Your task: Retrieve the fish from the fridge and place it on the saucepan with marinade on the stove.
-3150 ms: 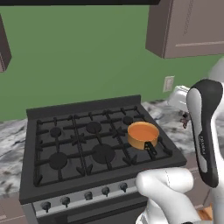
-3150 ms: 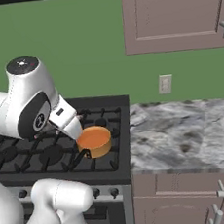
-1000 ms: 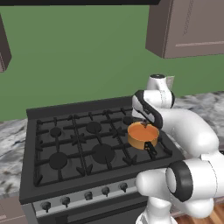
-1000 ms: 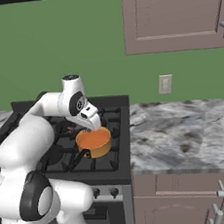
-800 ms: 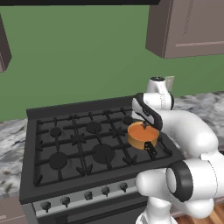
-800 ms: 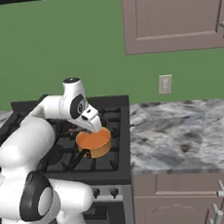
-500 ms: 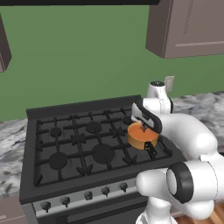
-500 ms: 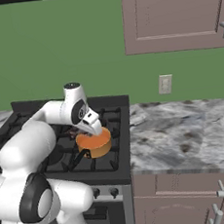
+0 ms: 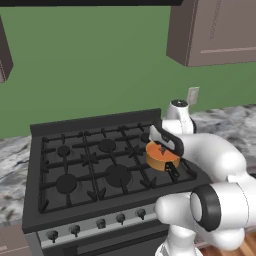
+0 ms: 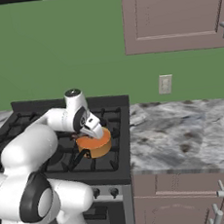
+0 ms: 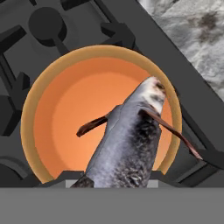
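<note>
On the stove (image 9: 100, 170), the left-hand burners are seen bare, and the orange saucepan (image 9: 161, 156) is set on the front right burner, at about 3 o'clock from the stove's centre, beside the marbled countertop (image 10: 185, 135). The gripper (image 9: 165, 141) is held low, directly above the saucepan, pointed down into it, presumably so that the fish can be released straight inside. In the hand view the fish (image 11: 129, 144) is seen hanging over the saucepan's orange interior, its body running from 6 o'clock toward 1 o'clock, its far end reaching about to the rim on that side. The fish appears to be gripped at its near end, with the jaws closed partway on it; the fingers themselves lie in front of its body. The drop is judged to be the remaining step.
</note>
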